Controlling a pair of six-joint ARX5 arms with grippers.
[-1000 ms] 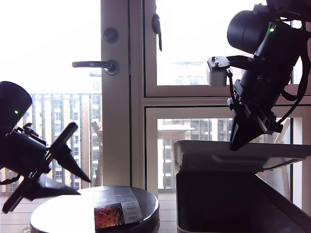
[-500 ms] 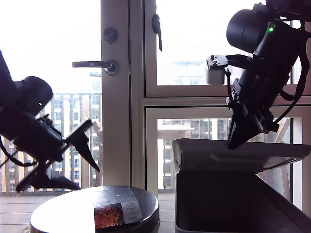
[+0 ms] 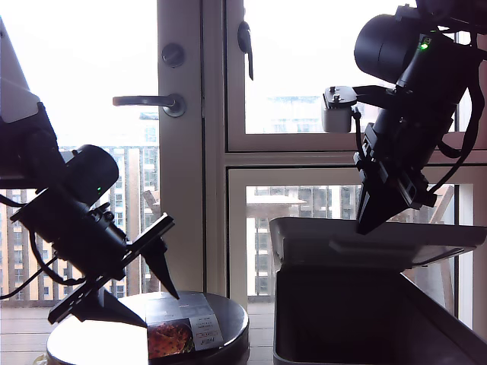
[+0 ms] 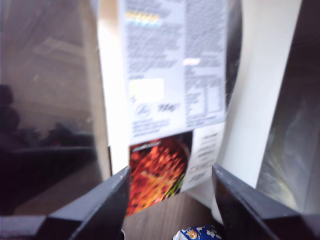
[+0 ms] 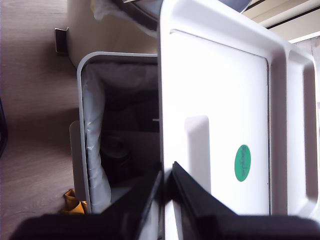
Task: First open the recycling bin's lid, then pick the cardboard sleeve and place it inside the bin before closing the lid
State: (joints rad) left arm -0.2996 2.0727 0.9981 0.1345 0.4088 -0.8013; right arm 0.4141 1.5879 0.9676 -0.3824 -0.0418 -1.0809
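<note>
The recycling bin (image 3: 358, 319) fills the lower part of the exterior view's right, grey with a dark inside; my second wrist view shows a pale liner along its inner wall. The lid (image 3: 380, 242) is lifted, lying nearly level above the opening, pale grey with a raised rim, a recessed slot and a small round green mark (image 5: 242, 163).

The cardboard sleeve (image 3: 184, 325) lies flat on the round glossy desk (image 3: 99, 338) at the exterior view's lower left, well apart from the bin. It has a pale grey-white top, a white printed label panel and an orange-red picture on the end that faces the exterior camera.

My second claw (image 5: 167, 180) points steeply down from the arm at the exterior view's upper right, jaws pinched onto the lid's near edge. My first claw (image 4: 170, 195) reaches down at a slant from the exterior view's left, its fingers spread wide just above the sleeve, gripping nothing.

A glazed door with a lever handle (image 3: 148, 101) stands behind.
</note>
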